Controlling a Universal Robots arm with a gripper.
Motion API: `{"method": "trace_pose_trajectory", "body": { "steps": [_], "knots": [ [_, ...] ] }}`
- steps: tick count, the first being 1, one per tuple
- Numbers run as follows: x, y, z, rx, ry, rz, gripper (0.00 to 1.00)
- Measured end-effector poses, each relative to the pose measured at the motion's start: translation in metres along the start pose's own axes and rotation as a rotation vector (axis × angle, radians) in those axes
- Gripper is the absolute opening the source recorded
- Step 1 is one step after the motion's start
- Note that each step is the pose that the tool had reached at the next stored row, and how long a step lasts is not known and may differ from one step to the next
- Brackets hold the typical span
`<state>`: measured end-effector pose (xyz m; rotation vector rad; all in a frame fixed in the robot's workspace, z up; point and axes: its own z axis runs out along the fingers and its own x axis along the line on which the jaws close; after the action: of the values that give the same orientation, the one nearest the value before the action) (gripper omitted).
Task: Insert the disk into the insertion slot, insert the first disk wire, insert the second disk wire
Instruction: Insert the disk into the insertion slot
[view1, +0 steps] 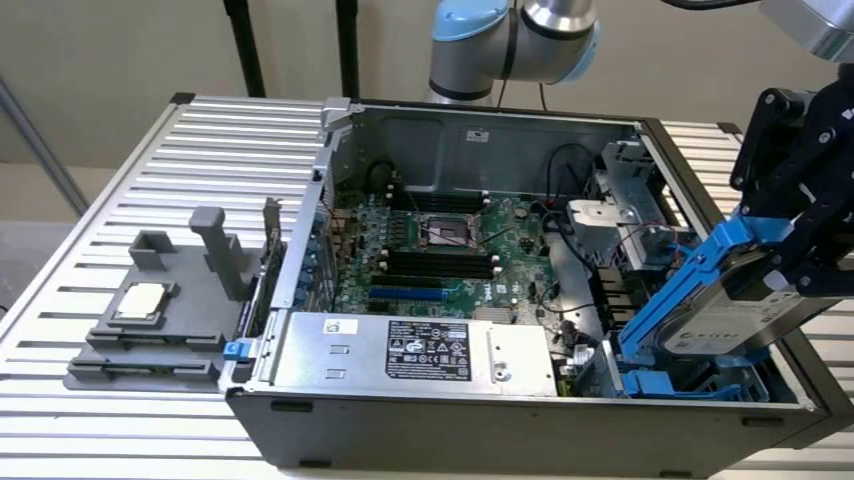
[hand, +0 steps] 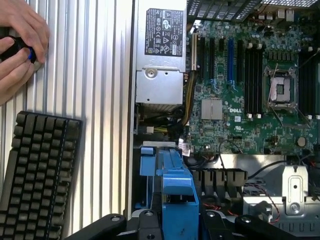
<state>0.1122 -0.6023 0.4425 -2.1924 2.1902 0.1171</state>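
In the exterior view, an open computer case (view1: 441, 430) stands on a ribbed metal table (view1: 214, 150). At the exterior view's right, the black gripper (view1: 790, 268) has its jaws closed on the disk (view1: 731, 325), pinching it by the blue caddy. The disk hangs tilted in the air, its lower end near the insertion slot (view1: 674, 385) in the lower right corner of the case, and it is not yet inside. A silver box (view1: 427, 350) with a black label lies at the lower middle. A grey moulded tray (view1: 154, 320) sits at the exterior view's left

In the wrist view, the gripper (hand: 175, 224) holds the blue caddy of the disk (hand: 175, 187) between its black fingers (hand: 212, 222), over the case. The green motherboard (hand: 250, 90) lies beside the silver box (hand: 160, 55). Outside the case, a black keyboard (hand: 40, 175) rests on the table, and near it a person's hands (hand: 17, 45) hold a small dark thing
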Motion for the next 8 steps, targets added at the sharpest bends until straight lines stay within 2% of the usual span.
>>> {"method": "trace_pose_trajectory", "body": {
  "steps": [8],
  "knots": [
    [0.0015, 0.0004, 0.0035, 0.0012, -0.0001, 0.0, 0.32]
  ]
}}
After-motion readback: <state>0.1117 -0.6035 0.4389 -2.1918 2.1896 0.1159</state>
